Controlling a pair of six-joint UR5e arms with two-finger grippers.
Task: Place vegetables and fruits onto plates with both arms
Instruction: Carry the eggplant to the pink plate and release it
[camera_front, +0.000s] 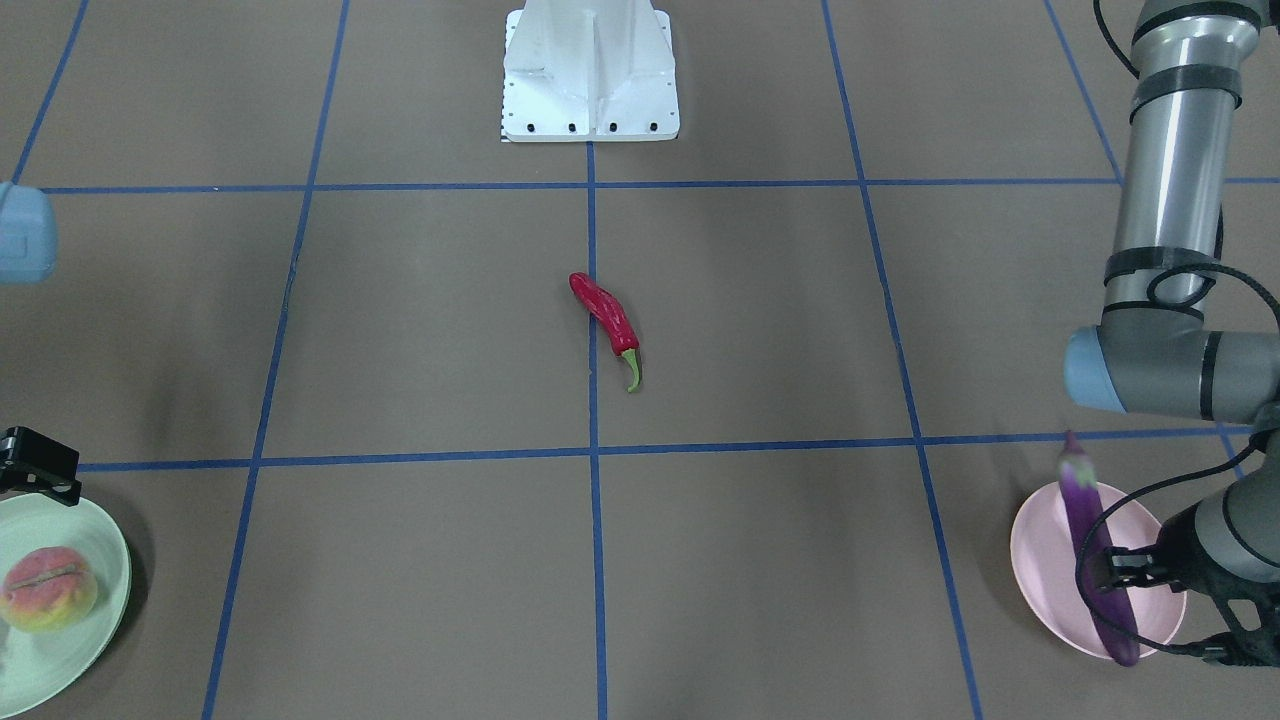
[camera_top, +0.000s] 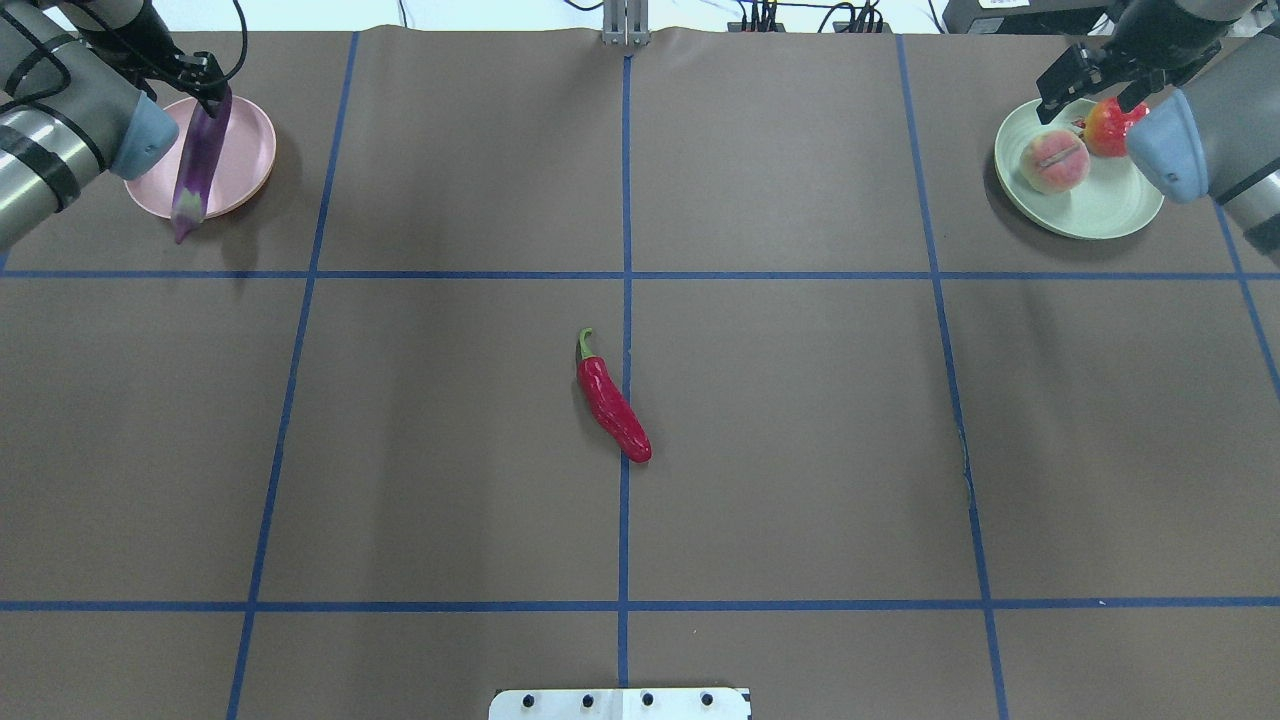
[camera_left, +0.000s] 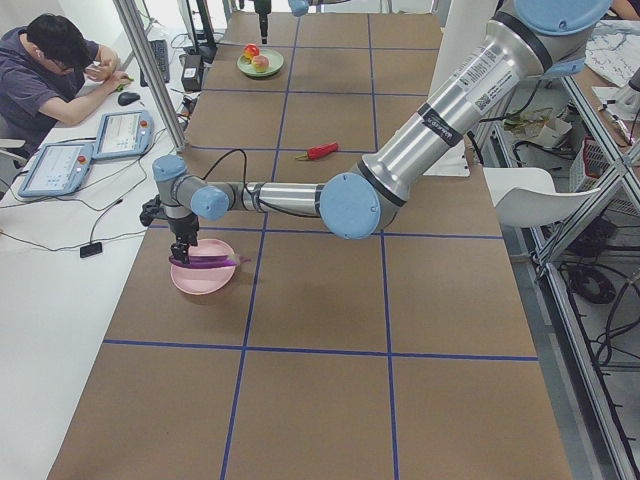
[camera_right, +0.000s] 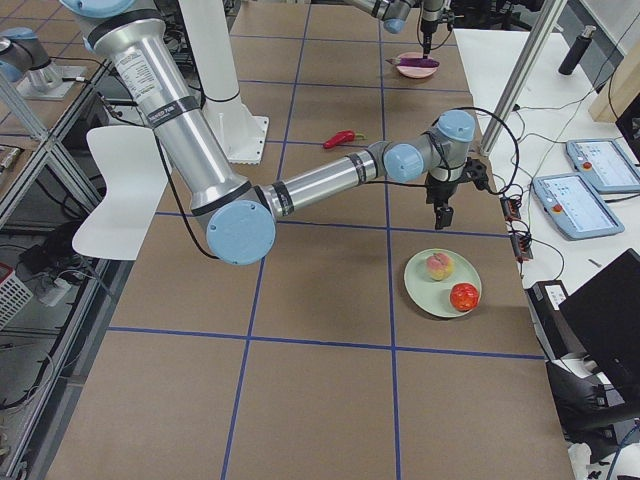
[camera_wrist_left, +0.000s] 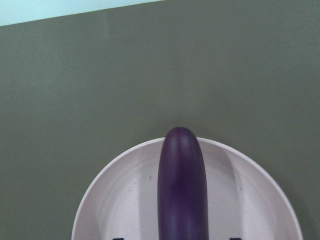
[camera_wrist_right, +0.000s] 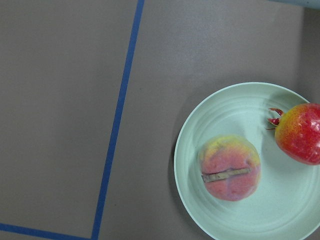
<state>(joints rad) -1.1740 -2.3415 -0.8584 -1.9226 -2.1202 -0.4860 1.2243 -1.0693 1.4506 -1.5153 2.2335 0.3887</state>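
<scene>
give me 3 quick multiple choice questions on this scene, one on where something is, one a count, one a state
1. Where is the chili pepper? A on a plate; B on the bare table; C in a gripper
2. How many fruits are on the green plate? A one; B two; C three
3. The left gripper has its jaws: A shut on the chili; B apart, wide of the eggplant; C out of sight

B, it lies by the centre tape line. B, peach and pomegranate. B, the wrist view shows both fingertips clear of it.
</scene>
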